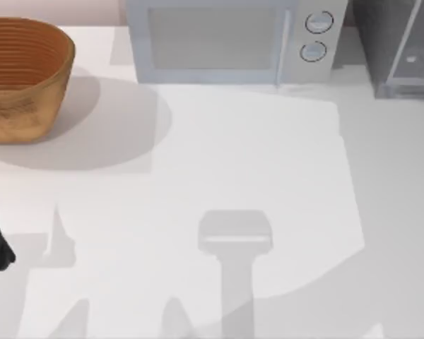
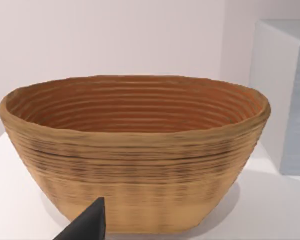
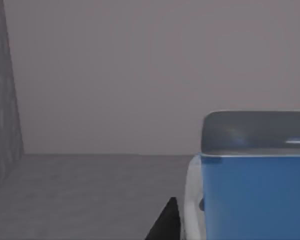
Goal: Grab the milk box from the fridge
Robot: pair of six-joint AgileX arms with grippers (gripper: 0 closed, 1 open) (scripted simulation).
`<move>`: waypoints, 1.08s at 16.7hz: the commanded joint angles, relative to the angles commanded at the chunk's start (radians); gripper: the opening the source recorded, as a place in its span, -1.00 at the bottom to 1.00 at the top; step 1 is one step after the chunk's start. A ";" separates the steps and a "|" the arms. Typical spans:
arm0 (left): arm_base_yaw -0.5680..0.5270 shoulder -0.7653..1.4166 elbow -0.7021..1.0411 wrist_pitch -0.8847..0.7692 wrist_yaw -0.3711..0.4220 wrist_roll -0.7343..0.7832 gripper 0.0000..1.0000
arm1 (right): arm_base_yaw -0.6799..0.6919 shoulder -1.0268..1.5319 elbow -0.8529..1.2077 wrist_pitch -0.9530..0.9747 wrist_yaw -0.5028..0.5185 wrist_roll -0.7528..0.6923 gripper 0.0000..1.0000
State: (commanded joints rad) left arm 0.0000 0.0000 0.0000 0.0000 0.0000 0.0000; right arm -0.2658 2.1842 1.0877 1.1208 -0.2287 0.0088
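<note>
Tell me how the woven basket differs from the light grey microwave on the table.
The tan woven wicker basket is rounded and open-topped, while the light grey boxy microwave is square-edged and closed behind a glassy door. The basket has ribbed sides; the microwave is smooth with two round knobs. The basket sits at the table's left, the microwave at the back centre. Both stand on the white table.

Basket [image 1: 21, 78] tan-brown w/ ribbed bands; microwave [image 1: 226, 39] light grey; fridge [image 1: 399, 49] dark grey; milk box [image 3: 255, 197] grey top.
</note>
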 joint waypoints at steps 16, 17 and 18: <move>0.000 0.000 0.000 0.000 0.000 0.000 1.00 | -0.039 -0.162 -0.350 0.145 -0.046 0.008 -1.00; 0.000 0.000 0.000 0.000 0.000 0.000 1.00 | -0.034 -0.174 -0.364 0.125 -0.042 0.016 -1.00; 0.000 0.000 0.000 0.000 0.000 0.000 1.00 | -0.029 -0.196 -0.376 0.095 -0.037 0.024 -1.00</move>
State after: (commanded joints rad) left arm 0.0000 0.0000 0.0000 0.0000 0.0000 0.0000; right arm -0.2945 1.9886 0.7114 1.2153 -0.2652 0.0331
